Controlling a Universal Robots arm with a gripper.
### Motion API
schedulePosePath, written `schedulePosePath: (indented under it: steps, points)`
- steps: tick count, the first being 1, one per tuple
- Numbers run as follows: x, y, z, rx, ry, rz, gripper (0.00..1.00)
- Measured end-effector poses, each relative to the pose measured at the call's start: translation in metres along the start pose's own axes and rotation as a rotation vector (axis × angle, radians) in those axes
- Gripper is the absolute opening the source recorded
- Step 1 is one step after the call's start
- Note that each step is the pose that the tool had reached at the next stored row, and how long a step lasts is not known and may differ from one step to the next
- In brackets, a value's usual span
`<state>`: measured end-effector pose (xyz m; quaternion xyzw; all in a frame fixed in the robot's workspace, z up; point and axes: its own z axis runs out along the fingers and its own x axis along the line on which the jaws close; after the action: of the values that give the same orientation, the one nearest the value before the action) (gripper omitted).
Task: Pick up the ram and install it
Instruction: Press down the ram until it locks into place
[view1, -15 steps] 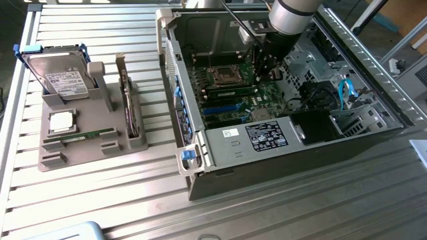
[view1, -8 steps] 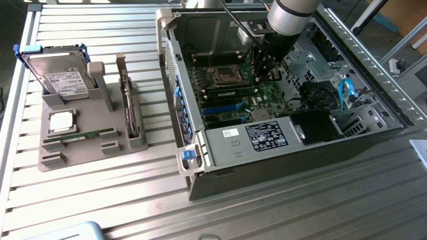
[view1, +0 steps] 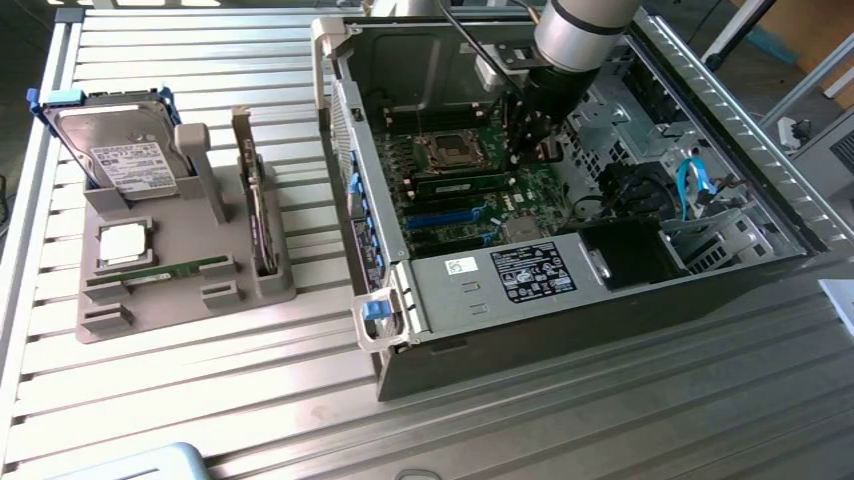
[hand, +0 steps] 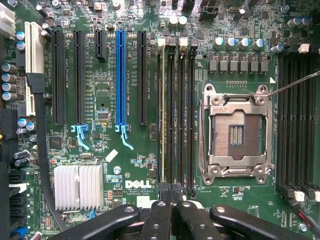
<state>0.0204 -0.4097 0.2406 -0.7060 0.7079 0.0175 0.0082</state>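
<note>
The ram (view1: 180, 270), a thin green stick, lies flat in the grey holder (view1: 200, 295) at the exterior view's left, outside the open computer case (view1: 400, 330). My gripper (view1: 527, 140) is far from it, inside the case above the motherboard (view1: 467, 200). In the wrist view the gripper (hand: 170, 200) is shut with nothing between its black fingers (hand: 156, 220). It hovers by one end of the black memory slots (hand: 182, 115). A second green stick (hand: 161, 115) stands edge-on in the slot beside them, also seen at the board's middle (view1: 461, 185).
The holder also carries a hard drive (view1: 127, 150), a tall green card (view1: 251, 190) and a square silver chip (view1: 124, 243). On the board are an open processor socket (hand: 236, 132), a blue slot (hand: 120, 77) and a heatsink (hand: 78, 186). Case walls surround the arm.
</note>
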Motion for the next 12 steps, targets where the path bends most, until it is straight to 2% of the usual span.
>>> schedulePosePath:
  steps: [12]
  points:
    - [0.0027,0.0000,0.0035,0.0000,0.0000,0.000,0.10]
